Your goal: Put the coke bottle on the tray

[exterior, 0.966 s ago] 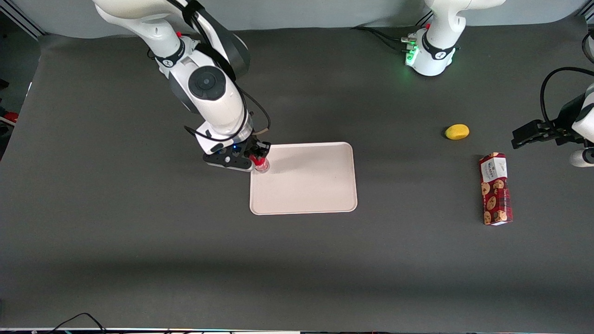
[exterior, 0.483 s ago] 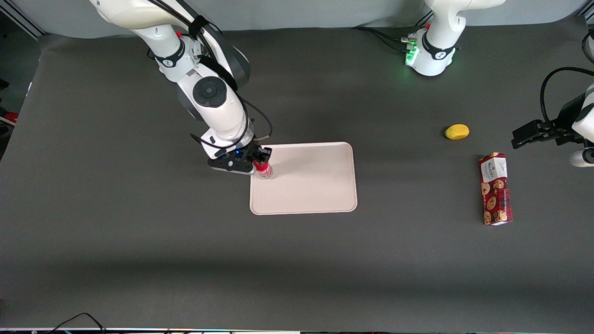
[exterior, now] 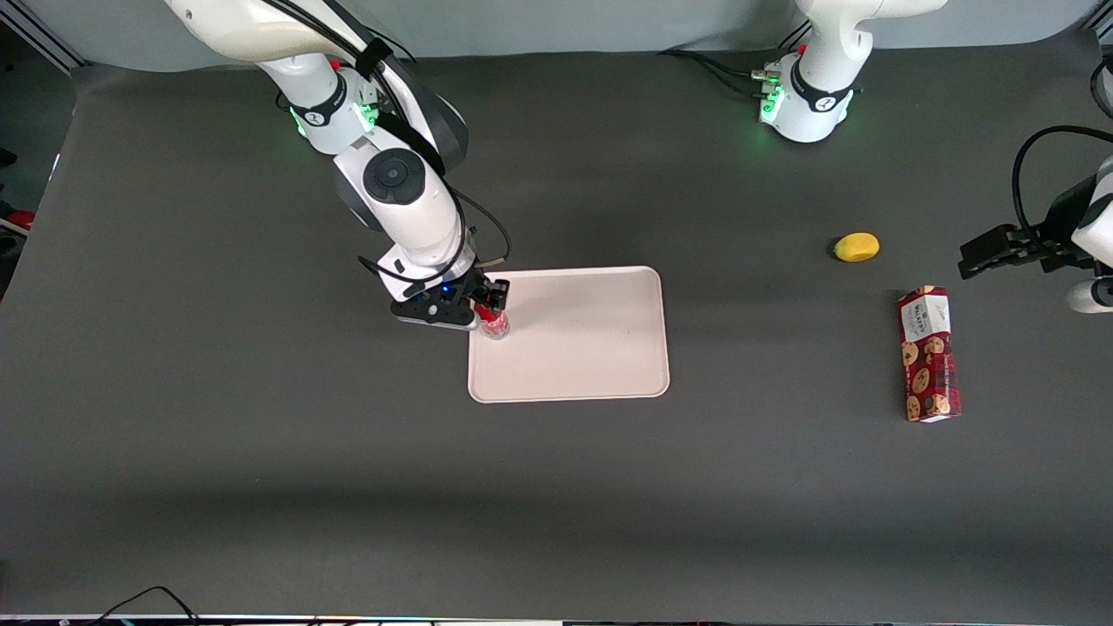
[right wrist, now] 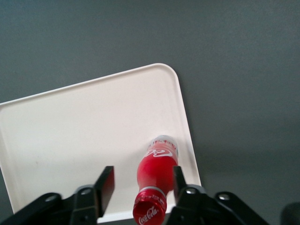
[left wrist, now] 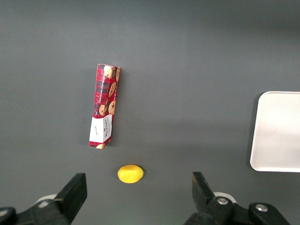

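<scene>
The coke bottle (exterior: 496,324) (right wrist: 157,168), small and red with a red cap, stands on the tray (exterior: 591,348) (right wrist: 84,131) close to its rim at the working arm's end, tilted slightly. My gripper (exterior: 489,306) (right wrist: 142,185) is directly above it with a finger on each side of the bottle's neck. It is open: one finger (right wrist: 105,185) stands well clear of the bottle, the other (right wrist: 178,180) is close against it. The tray is pale pinkish-white with rounded corners, and its edge also shows in the left wrist view (left wrist: 276,131).
A long red cookie box (exterior: 929,354) (left wrist: 104,105) and a yellow lemon (exterior: 856,247) (left wrist: 130,173) lie toward the parked arm's end of the dark table. The lemon is farther from the front camera than the box.
The gripper lowered the bottle onto the tray near its rim and is now opening to release it. Green lights now show on the working arm.
</scene>
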Robot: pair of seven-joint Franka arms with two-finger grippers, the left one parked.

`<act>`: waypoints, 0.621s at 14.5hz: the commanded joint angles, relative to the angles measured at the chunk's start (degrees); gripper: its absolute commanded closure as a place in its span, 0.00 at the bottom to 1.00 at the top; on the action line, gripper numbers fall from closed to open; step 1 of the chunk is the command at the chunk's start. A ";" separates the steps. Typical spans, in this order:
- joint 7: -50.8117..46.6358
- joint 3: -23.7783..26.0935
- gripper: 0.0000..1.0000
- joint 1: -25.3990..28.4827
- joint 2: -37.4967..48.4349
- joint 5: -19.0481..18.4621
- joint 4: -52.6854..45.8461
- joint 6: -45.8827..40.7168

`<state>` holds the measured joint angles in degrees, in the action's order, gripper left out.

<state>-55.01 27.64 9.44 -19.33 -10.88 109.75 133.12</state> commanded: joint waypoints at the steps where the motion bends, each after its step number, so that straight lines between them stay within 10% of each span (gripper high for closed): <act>1: -0.36 -0.22 0.00 -0.04 2.97 -1.07 -2.42 -3.80; 9: 8.30 0.04 0.00 -2.58 7.72 0.77 -30.26 -41.22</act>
<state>-52.53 27.49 8.71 -11.80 -10.99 87.41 100.56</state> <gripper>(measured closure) 0.000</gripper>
